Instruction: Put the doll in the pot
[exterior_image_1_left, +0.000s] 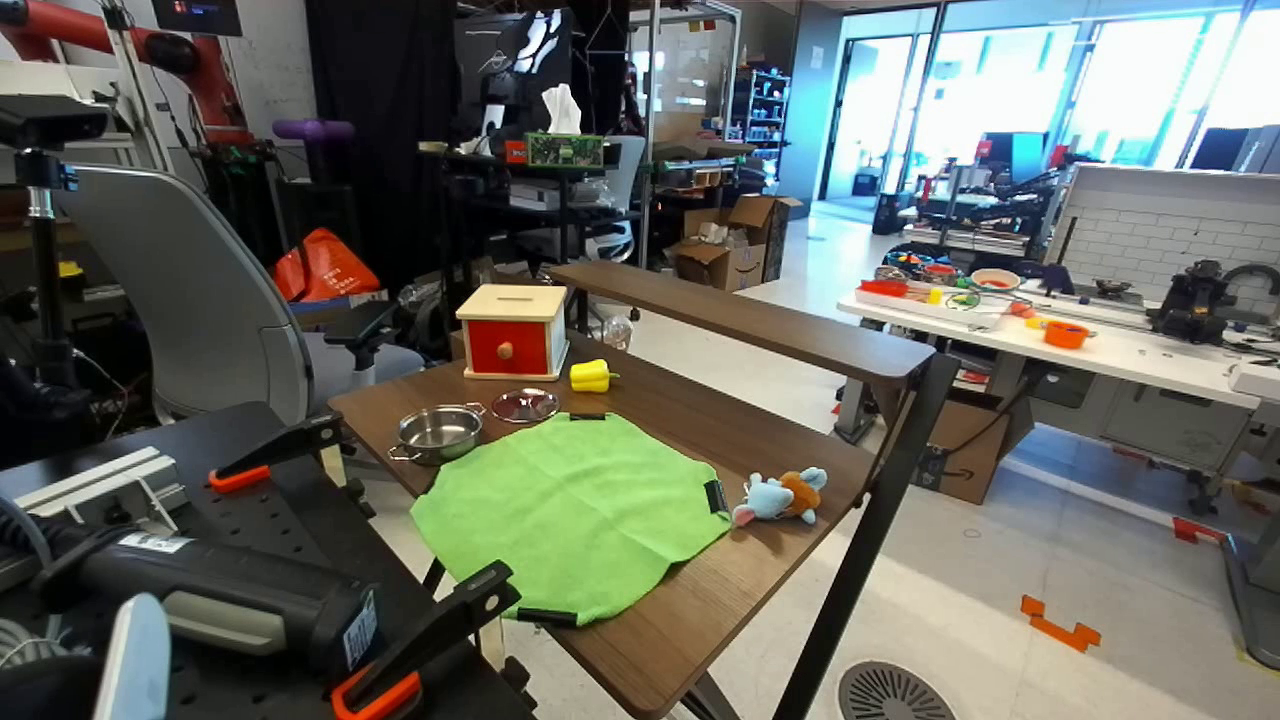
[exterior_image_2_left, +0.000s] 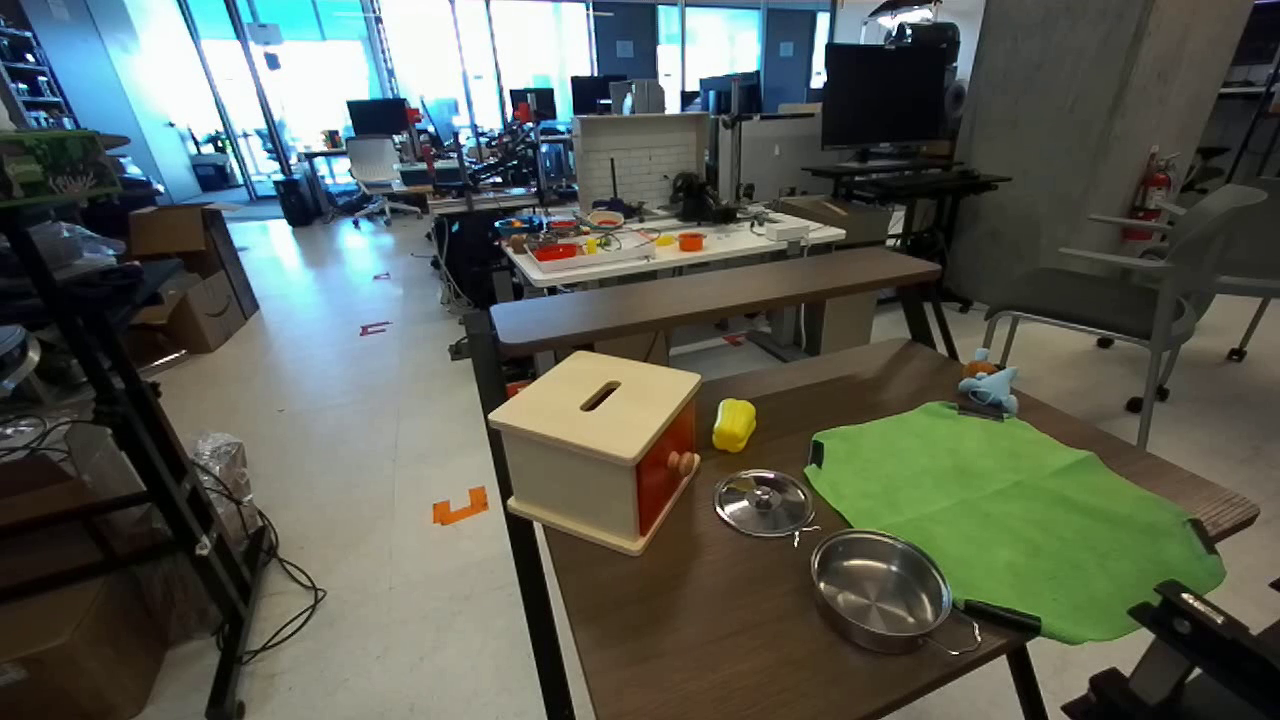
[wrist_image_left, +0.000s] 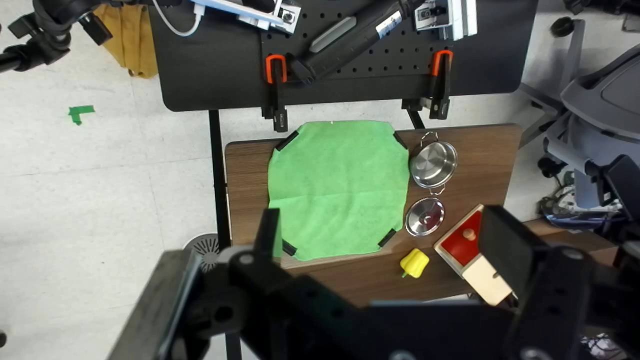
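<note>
Well, nothing's done yet: my empty hand (wrist_image_left: 384, 216) is spread wide, and the doll (exterior_image_1_left: 782, 496) must leave the table (exterior_image_2_left: 690, 620) for the pot (exterior_image_2_left: 880, 588).

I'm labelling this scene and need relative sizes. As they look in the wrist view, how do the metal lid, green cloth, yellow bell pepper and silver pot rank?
Largest to smallest:
green cloth
silver pot
metal lid, somewhat narrower
yellow bell pepper

A red robot arm (exterior_image_1_left: 210, 95), cluttered workbench (exterior_image_1_left: 1130, 350) and large monitor (exterior_image_2_left: 883, 95) show a lab.
</note>
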